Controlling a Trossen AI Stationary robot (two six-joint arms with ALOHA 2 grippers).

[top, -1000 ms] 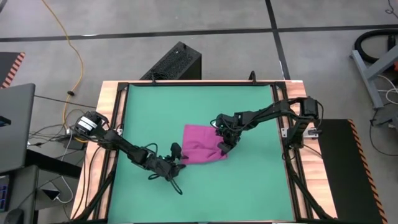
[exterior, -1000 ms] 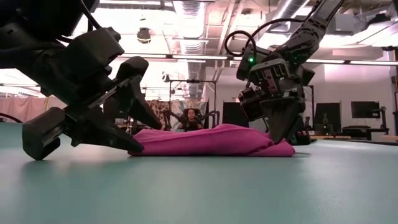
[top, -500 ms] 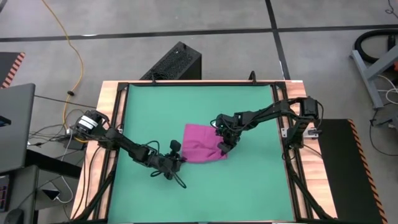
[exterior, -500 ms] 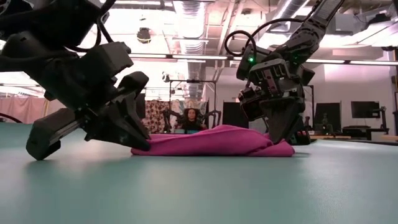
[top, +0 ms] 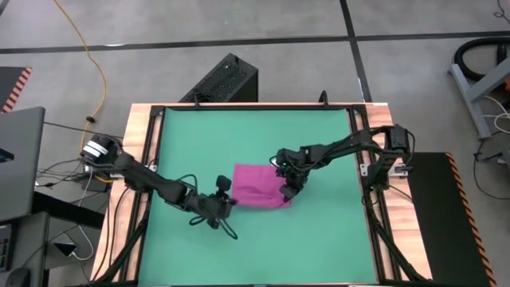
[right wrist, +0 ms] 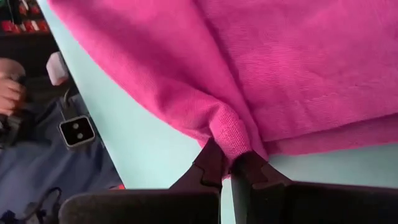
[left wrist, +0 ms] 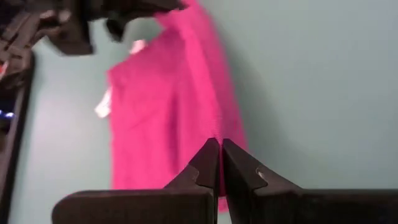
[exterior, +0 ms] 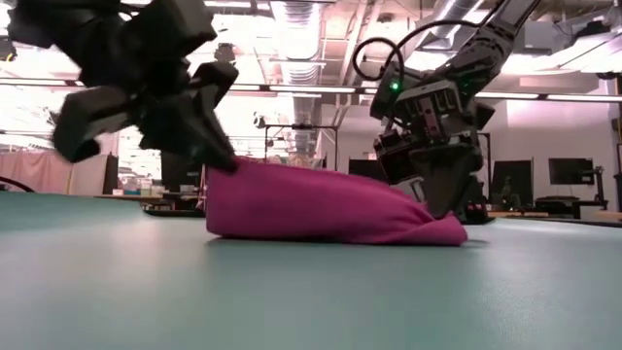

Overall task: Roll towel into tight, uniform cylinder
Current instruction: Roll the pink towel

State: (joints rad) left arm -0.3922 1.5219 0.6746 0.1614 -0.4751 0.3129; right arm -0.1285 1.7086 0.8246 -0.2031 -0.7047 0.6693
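The magenta-pink towel lies folded on the green mat, near the middle. Its white tag shows in the left wrist view. My left gripper is at the towel's near left corner, shut on it, and that end stands raised in the low view. My right gripper is shut on the towel's near right corner. That end rests on the mat. My left gripper pinches the towel's near left corner between its two fingers, slanting down from the table's left. Whether it has one layer or several, I cannot tell. That end is lifted off the mat and the cloth slopes down from it toward the right end. My right gripper pinches a bunched fold at the towel's near right corner between its two fingers. The fingers slant down from the table's far right. This corner stays low at the mat, with the cloth spreading away from the fingertips.
A wooden frame borders the mat. A black box sits beyond the far edge and a laptop stands off the left side. A person's hand shows beyond the table in the right wrist view.
My left gripper has shut on the towel's near left corner and gone up. That end of the towel is lifted off the mat into a slope, while the right end has stayed down in my right gripper.
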